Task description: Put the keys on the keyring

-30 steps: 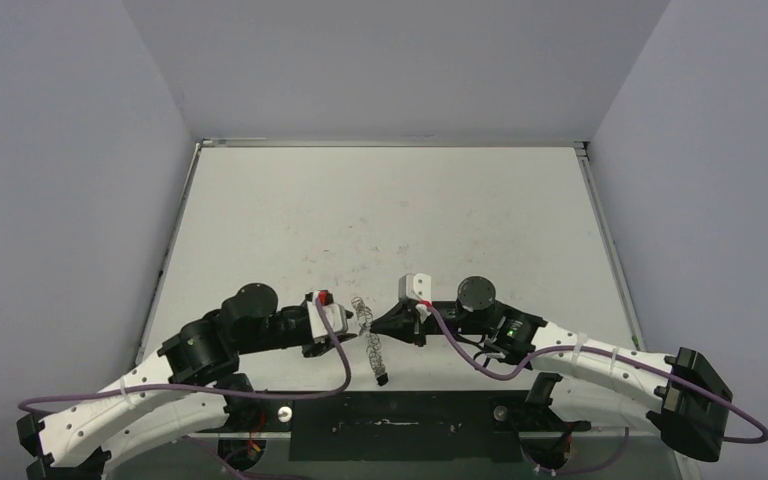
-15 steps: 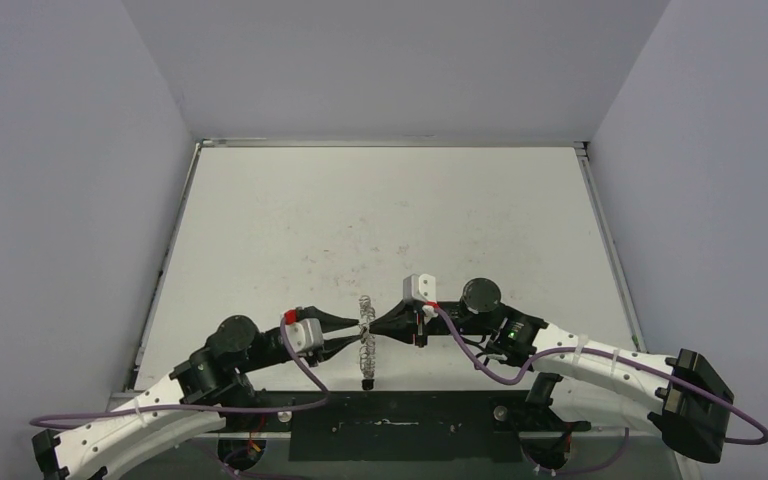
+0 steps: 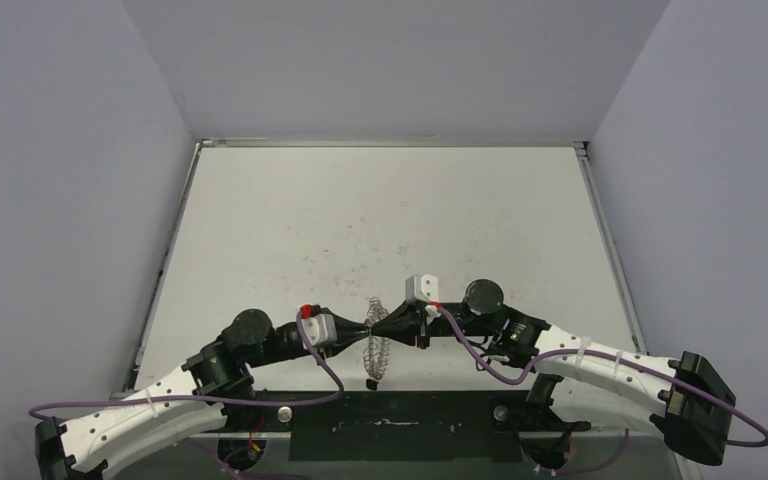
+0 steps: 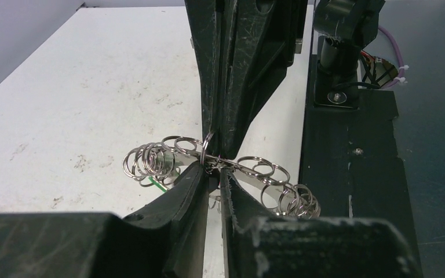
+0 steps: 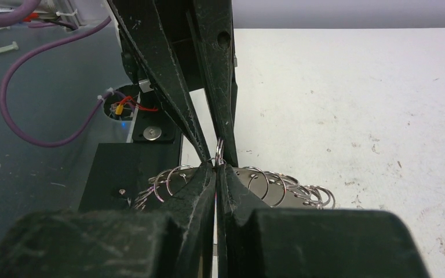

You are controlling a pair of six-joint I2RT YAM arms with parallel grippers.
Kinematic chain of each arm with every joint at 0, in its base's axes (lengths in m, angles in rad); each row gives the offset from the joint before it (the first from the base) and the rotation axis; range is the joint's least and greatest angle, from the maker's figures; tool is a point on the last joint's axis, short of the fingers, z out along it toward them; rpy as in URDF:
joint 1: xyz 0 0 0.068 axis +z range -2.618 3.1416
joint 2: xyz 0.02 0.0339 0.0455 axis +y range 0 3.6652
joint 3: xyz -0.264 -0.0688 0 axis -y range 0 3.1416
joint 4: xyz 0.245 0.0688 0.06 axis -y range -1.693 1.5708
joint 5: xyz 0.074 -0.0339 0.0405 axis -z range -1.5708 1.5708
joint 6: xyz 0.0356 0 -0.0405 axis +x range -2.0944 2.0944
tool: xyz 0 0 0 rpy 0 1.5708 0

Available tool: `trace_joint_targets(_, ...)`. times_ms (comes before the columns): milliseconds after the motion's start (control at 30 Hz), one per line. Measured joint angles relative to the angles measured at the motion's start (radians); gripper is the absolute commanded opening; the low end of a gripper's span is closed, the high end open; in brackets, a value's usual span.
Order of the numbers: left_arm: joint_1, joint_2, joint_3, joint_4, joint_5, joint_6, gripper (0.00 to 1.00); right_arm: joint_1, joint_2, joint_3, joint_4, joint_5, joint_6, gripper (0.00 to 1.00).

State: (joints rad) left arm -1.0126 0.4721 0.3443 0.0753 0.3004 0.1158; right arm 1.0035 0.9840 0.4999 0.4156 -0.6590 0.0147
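The keyring (image 3: 378, 346), a silvery ring rimmed with small loops, hangs edge-on between my two grippers near the table's front edge. From the right, my right gripper (image 3: 394, 328) is shut on its rim; the pinch shows in the right wrist view (image 5: 216, 167), with loops (image 5: 269, 184) fanning to both sides. Opposite it, my left gripper (image 3: 361, 331) has its jaws closed to a narrow slit on the same rim (image 4: 211, 169), tip to tip with the right fingers (image 4: 237, 75). A small dark piece (image 3: 370, 382) hangs at the ring's near end; the keys cannot be made out.
A thin green sliver (image 4: 157, 184) shows under the loops (image 4: 149, 160) on the left. The black base plate (image 3: 390, 420) with both arm mounts lies just in front of the ring. The white table (image 3: 380, 220) stretches away, walled on three sides. Purple cables (image 3: 320, 372) loop near both wrists.
My left gripper has moved in to the ring and its jaws have narrowed onto the rim. The ring has shifted slightly with the right gripper, which stayed shut.
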Motion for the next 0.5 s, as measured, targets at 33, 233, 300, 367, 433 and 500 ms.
trace_joint_targets(33,0.0,0.002,0.0,0.001,0.002,0.0,0.2,0.0,-0.001,0.0,0.0,0.0,0.001,0.0)
trace_joint_targets(233,0.0,0.011,0.0,-0.008,0.011,0.002,0.33,0.0,-0.017,0.0,0.018,0.0,0.003,0.0)
trace_joint_targets(300,0.0,0.012,0.0,-0.013,0.014,0.001,0.34,0.0,-0.02,0.0,0.028,-0.001,0.005,0.0)
trace_joint_targets(367,0.0,0.01,0.0,-0.014,0.014,0.001,0.34,0.0,-0.021,0.0,0.039,-0.001,0.006,0.0)
trace_joint_targets(433,0.0,0.001,0.0,-0.016,0.014,0.001,0.32,0.0,-0.021,0.0,0.045,-0.001,0.006,0.0)
trace_joint_targets(500,0.0,-0.01,0.0,-0.016,0.014,0.001,0.29,0.0,-0.021,0.0,0.05,-0.001,0.006,0.0)
